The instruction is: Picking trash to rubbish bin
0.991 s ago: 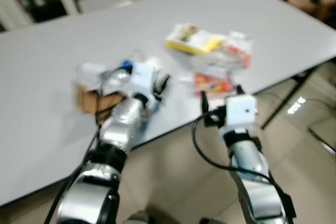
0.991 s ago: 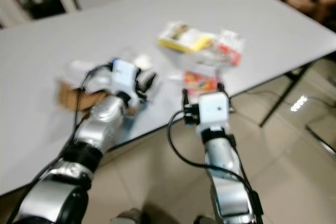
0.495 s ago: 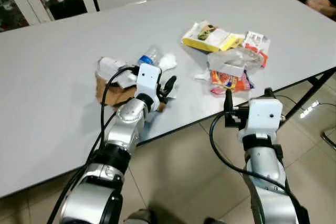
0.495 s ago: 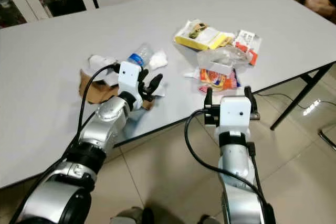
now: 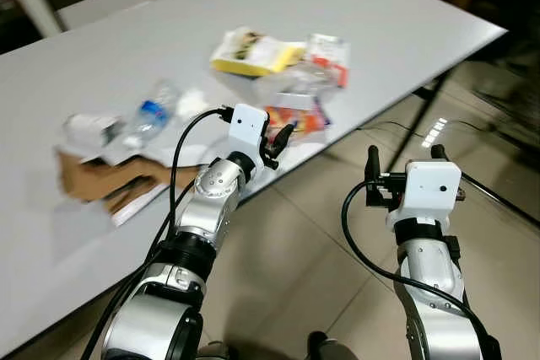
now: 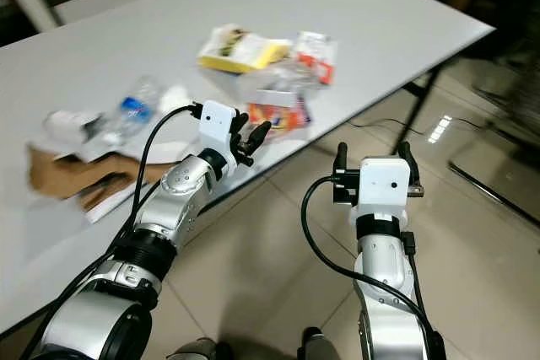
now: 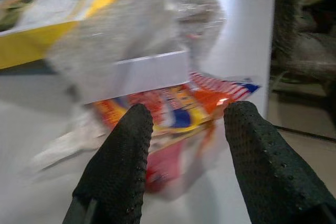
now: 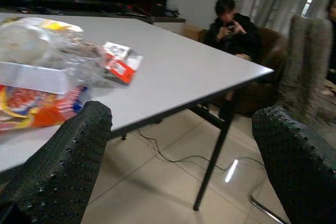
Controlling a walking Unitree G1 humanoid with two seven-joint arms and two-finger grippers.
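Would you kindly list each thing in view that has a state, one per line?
left gripper: open, over the table edge, aimed at the orange wrapper
right gripper: open, off the table, over the floor
orange wrapper: flat, under clear plastic
plastic bottle: lying on its side
brown paper: crumpled

Trash cluster lying upper centre of the head view: yellow snack bag (image 5: 249,52) flat at the back, red-white packet (image 5: 327,57) to its right, crumpled clear plastic wrap (image 5: 291,83) between them, orange-red wrapper (image 5: 297,120) flat near the edge. Left side: clear bottle (image 5: 148,116) with blue label on its side, torn brown cardboard (image 5: 97,179) and white paper scraps (image 5: 84,128). Blurry.
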